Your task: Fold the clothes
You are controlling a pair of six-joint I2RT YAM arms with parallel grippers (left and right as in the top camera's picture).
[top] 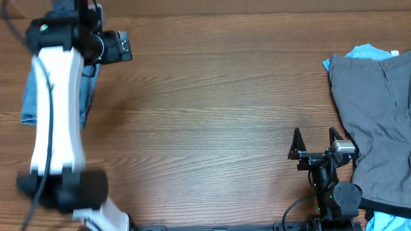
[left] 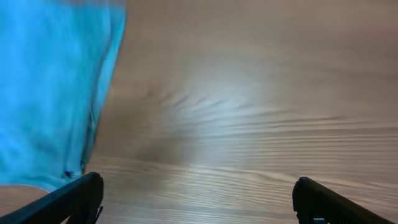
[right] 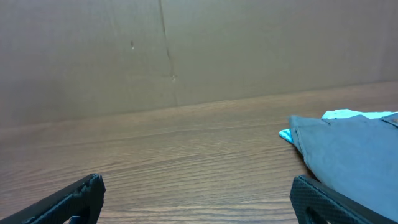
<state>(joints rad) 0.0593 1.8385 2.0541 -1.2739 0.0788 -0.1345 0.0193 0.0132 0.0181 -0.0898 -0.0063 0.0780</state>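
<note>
Both the left fingers and right fingers gape wide, empty. I'd pinch the grey trousers by the near edge, low, then drag them out flat.

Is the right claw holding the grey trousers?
No, the right claw is open and empty, beside the grey trousers.
</note>
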